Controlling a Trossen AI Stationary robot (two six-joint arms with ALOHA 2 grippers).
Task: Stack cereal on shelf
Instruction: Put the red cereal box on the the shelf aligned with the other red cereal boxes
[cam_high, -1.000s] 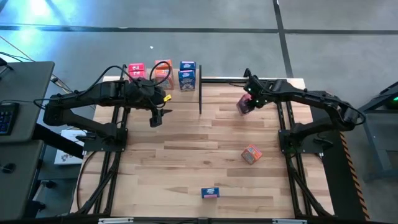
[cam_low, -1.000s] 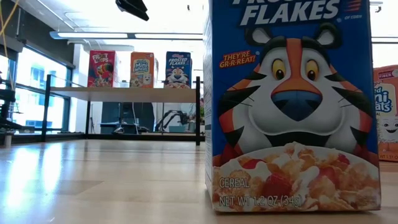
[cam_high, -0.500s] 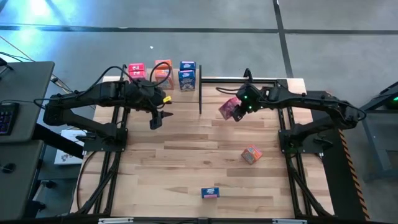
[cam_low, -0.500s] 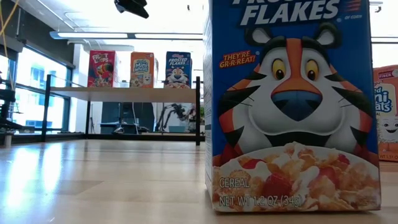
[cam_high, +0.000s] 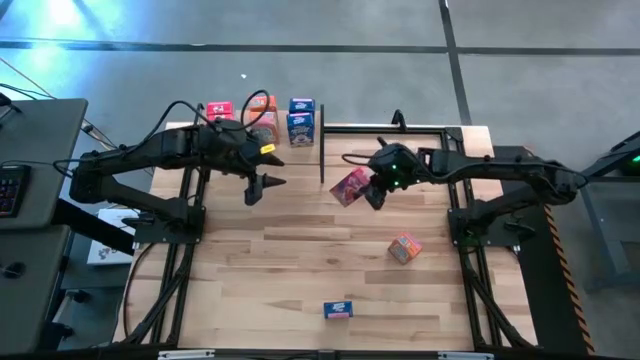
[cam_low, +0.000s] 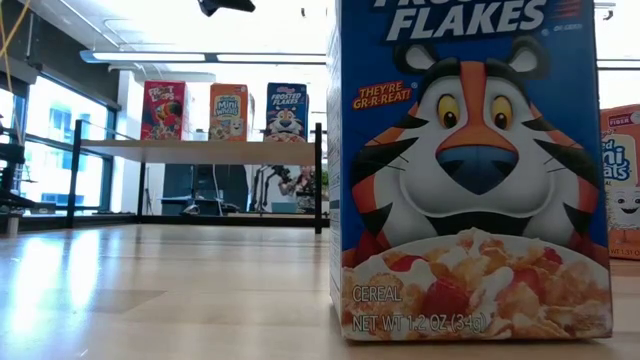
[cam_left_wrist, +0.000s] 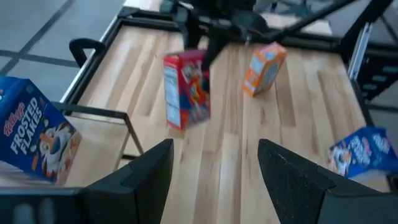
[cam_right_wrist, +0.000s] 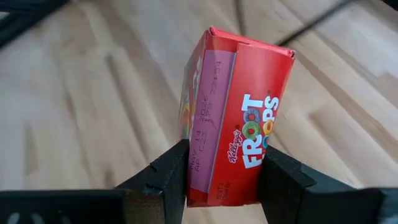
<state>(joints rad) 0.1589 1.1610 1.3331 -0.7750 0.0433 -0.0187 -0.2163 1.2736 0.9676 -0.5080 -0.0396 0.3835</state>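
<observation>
I have the right gripper (cam_high: 372, 190) clamped on a red box (cam_high: 352, 185), held clear of the table (cam_high: 300, 270) just right of the shelf's near post. In the right wrist view the two fingers (cam_right_wrist: 165, 174) press the box's (cam_right_wrist: 233, 146) broad faces near its base; the Froot Loops print faces the camera and the box leans slightly. The left wrist view shows the same box (cam_left_wrist: 186, 90) hanging tilted over the planks, with the right arm above it.

The left gripper (cam_high: 258, 186) hangs over the table in front of the shelf (cam_high: 300, 150), at its left part. Its fingers (cam_left_wrist: 140, 177) are parted wide, with nothing between them and nothing touching them.

Three boxes stand upright in a row on the shelf board (cam_low: 200, 150): a red one (cam_low: 164, 110), an orange one (cam_low: 229, 111) and a blue one (cam_low: 286, 111). They stand just beside each other with small gaps.

An orange box (cam_high: 404, 247) stands on the table well right of centre, near the right arm's base. A blue box (cam_high: 339, 310) stands at the near edge of the table; it fills much of the low view (cam_low: 465, 170), upright, Frosted Flakes front to the camera. The orange box shows at that view's right edge (cam_low: 622, 180). In the left wrist view it (cam_left_wrist: 264, 68) stands apart from the held red box, and the blue one (cam_left_wrist: 364, 152) lies nearer the camera.
</observation>
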